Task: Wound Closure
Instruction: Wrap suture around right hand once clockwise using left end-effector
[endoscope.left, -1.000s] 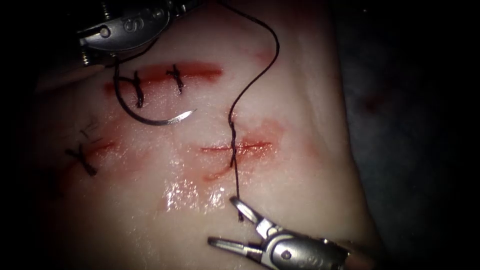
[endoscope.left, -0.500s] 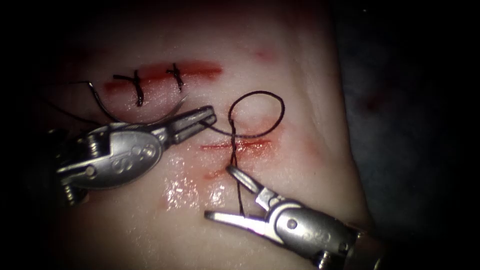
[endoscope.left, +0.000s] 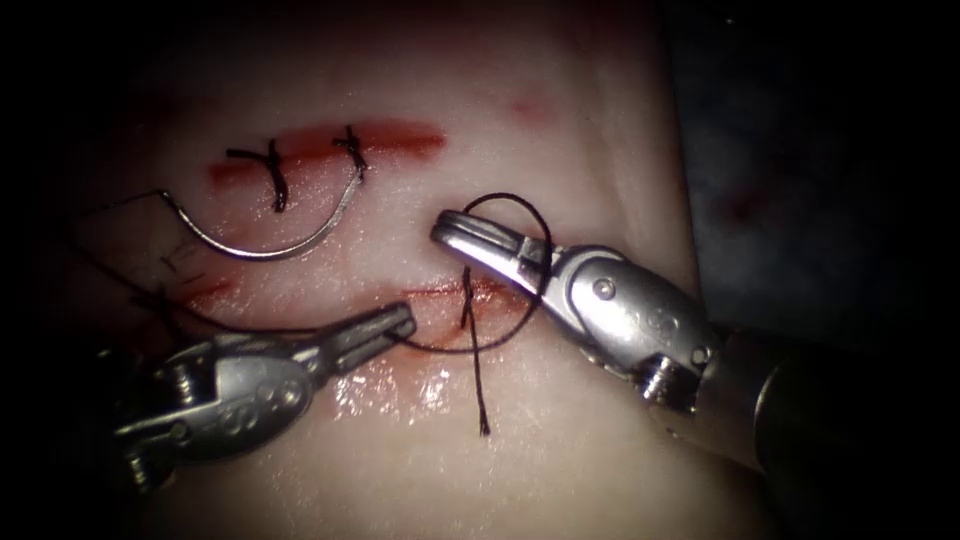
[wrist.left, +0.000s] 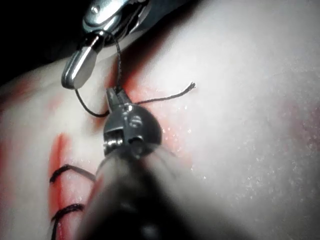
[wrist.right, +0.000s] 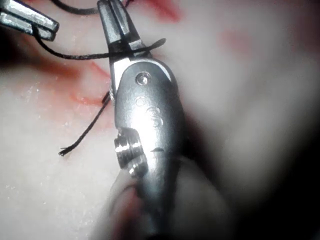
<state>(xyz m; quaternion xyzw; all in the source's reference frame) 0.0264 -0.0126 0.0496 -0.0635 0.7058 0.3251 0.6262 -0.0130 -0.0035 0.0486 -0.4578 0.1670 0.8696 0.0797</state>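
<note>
Needle (endoscope.left: 262, 243): curved steel, lying free on tissue (endoscope.left: 560, 450), beyond left pincer (endoscope.left: 405, 322) clamping dark thread (endoscope.left: 478, 385). Right pincer (endoscope.left: 450, 230): closed, empty, thread looped around. Letter "S" on right pincer's body.

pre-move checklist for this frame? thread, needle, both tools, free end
1. Left tool grip on the thread: ok, jaws shut on it just left of the cut.
2. Right tool load: ok, jaws shut, holding nothing; the thread loop runs around them.
3. Needle: ok, lying free on the tissue, left of the cut, in neither tool.
4. Free thread end: ok, lying loose on the tissue below the cut.
5. Needle tip pressing into the tissue: cannot tell.
</note>
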